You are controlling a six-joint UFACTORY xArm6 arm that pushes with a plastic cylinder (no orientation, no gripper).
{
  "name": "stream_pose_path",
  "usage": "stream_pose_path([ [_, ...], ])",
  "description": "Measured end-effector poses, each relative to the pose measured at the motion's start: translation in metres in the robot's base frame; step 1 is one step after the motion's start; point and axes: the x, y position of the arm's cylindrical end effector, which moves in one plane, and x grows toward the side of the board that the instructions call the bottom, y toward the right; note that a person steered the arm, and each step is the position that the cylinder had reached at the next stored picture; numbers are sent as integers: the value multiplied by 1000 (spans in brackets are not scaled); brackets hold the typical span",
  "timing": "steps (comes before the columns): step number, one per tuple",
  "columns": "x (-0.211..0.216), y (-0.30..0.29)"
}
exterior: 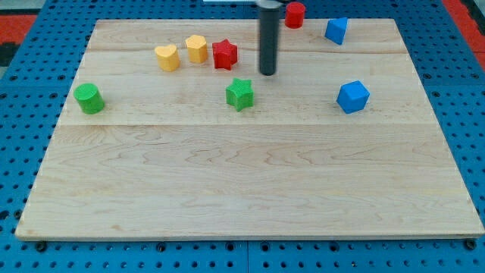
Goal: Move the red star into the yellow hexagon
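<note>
The red star (224,54) lies near the view's top, left of centre, on the wooden board (250,189). The yellow hexagon (197,48) sits just to its left, very close, perhaps touching. My tip (268,73) is the lower end of the dark rod, to the right of the red star with a gap between them, and above-right of the green star (239,93).
A yellow heart-shaped block (167,57) lies left of the hexagon. A green cylinder (89,98) is at the left edge. A red cylinder (295,14) and a blue block (336,30) are at the top right. Another blue block (352,97) is at the right.
</note>
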Motion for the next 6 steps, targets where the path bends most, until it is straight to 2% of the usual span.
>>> stream_pose_path([
  [1,-29,-32],
  [4,-23,-106],
  [5,-18,-72],
  [6,-21,24],
])
